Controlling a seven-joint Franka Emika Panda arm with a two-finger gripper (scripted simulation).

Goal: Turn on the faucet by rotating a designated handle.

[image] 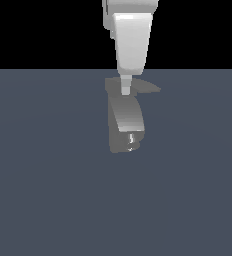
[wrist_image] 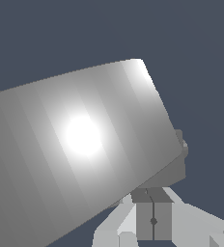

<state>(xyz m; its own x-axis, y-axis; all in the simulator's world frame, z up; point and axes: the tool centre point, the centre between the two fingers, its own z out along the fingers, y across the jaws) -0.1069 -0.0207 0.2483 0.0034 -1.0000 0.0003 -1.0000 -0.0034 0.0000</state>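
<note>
The faucet [image: 125,122] is a small grey glossy fixture standing on the floor in the middle of the exterior view. Its curved body bends toward the camera. The handle [image: 147,88] is a thin flat lever on its top, tapering to a point toward the exterior view's right. My gripper [image: 125,91] hangs straight down from above with its fingers pressed together, tips at the lever's root over the faucet's top. In the wrist view the shiny faucet body [wrist_image: 80,144] fills most of the frame. The gripper [wrist_image: 153,193] sits shut beside it with nothing between its pads.
A plain blue-grey floor [image: 43,190] spreads around the faucet. The white arm [image: 132,40] descends from the top of the exterior view. No other objects show.
</note>
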